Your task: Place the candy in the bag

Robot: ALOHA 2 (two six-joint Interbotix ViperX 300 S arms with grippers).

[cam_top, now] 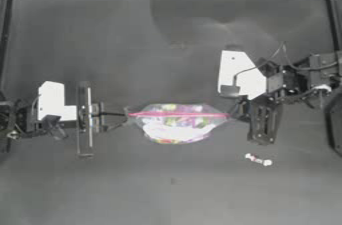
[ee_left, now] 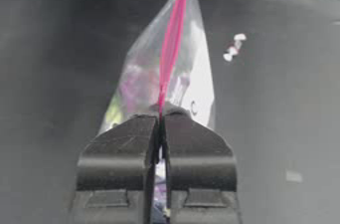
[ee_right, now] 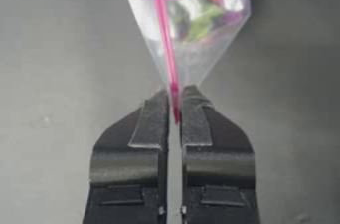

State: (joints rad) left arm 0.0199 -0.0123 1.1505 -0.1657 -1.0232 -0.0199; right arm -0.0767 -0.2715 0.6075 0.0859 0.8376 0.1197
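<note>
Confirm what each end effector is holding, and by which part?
Both hold the bag by its pink strip: left end effector clamps the strip's left end, right end effector its right end. The candy lies loose on the table.

no readable text, label, brand or number anywhere, the bag (cam_top: 177,123) shows only multicoloured contents with no legible print, the candy (cam_top: 258,159) wrapper bears no lettering

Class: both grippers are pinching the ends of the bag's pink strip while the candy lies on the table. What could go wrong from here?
1. Both the left gripper and right gripper are shut on the bag, so neither is free to fetch the candy.
2. Releasing one end may let the bag sag.
</note>
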